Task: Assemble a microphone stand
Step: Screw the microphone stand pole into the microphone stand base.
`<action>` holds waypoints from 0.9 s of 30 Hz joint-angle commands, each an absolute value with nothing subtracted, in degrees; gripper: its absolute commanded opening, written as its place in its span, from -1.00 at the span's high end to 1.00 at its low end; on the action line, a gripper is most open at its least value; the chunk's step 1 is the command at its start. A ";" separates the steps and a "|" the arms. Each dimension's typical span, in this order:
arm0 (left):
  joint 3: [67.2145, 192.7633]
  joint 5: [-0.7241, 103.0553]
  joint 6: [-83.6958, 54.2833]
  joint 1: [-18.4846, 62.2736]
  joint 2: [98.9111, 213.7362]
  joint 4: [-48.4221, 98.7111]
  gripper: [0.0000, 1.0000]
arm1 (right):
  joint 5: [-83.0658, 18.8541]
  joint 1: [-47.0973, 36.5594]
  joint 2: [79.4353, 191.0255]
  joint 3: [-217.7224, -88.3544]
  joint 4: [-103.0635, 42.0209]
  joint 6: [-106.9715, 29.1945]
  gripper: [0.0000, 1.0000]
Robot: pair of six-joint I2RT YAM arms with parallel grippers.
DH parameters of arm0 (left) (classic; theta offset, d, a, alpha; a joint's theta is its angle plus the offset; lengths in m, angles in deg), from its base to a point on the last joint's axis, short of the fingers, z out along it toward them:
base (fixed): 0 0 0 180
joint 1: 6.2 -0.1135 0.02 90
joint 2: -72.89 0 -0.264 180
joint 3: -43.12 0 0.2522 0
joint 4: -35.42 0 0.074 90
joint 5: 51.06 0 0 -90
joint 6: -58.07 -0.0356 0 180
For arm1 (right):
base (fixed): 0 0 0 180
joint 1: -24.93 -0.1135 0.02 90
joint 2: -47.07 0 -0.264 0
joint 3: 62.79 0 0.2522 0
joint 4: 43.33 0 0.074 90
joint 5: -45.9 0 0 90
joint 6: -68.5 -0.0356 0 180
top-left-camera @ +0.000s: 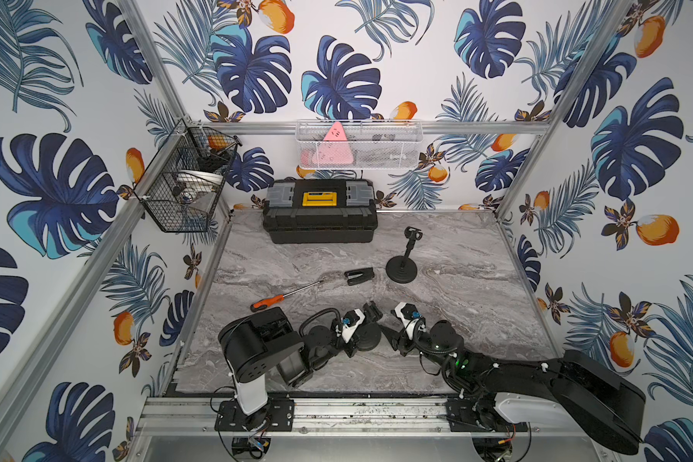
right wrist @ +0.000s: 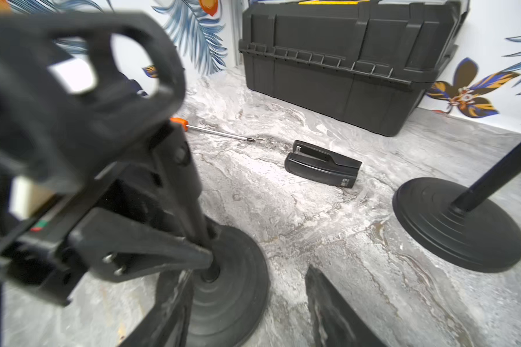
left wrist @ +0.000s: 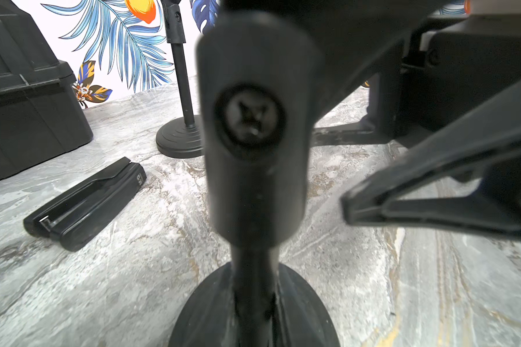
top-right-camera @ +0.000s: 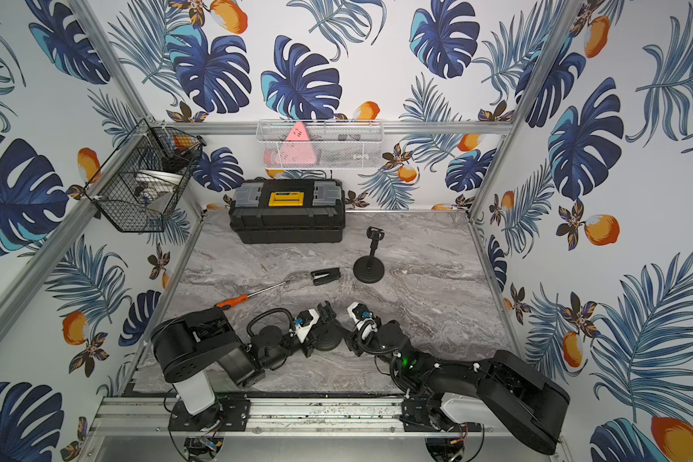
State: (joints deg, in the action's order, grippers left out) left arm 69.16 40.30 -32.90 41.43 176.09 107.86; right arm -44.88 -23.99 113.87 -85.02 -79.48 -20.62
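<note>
cross-head screw (left wrist: pixel 249 118) right up against the left wrist lens, blurry, sunk into the rounded matte-black swivel on top of the near stand (top-left-camera: pixel 367 338). standing upright well in front of the toolbox (top-left-camera: pixel 319 210), about as far from it as the table (top-left-camera: pixel 477 304) allows. clamped low on its thin pole, just above the base, by the left gripper (right wrist: pixel 208 263), fingers closed tight on it. right gripper (right wrist: pixel 248 270) spread wide beside that base, pinching nothing.

risks, just guessing here: could clip the base or pole with those open fingers and twist the whole thing in the low grip. held that far down, so probably prone to tilting under any push at the swivel. slick round pole too, might spin in the pads.

looks-wise: stepped round disc base, ridged rings, heavy-looking. second stand (top-left-camera: pixel 401 260) nearer the toolbox, same build, also upright. loose stapler (top-left-camera: pixel 359 276) lying flat between toolbox and near stand, glossy hard plastic, boxy. screwdriver (top-left-camera: pixel 285 295) also in front of the toolbox, orange handle, skinny steel shaft. smooth marbled grey tabletop.
</note>
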 commanded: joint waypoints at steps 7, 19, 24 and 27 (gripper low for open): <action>70.24 44.03 -32.98 41.34 176.28 110.08 0.67 | -18.28 -13.78 120.35 -90.57 -76.78 -14.90 -0.51; 70.84 48.74 -33.92 40.21 176.95 110.14 0.62 | 8.27 -5.02 133.90 -98.17 -88.27 -14.79 -0.40; 71.41 49.81 -34.34 40.03 177.61 110.09 0.61 | 14.25 -4.68 134.96 -104.07 -76.62 -10.38 -0.25; 71.96 50.43 -34.24 39.77 178.09 110.08 0.60 | 14.25 -4.62 134.18 -103.44 -78.17 -9.33 -0.25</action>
State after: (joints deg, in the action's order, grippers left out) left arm 71.45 48.37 -33.51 40.03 177.73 107.42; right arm 10.55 -4.65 134.72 -103.62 -79.50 -12.14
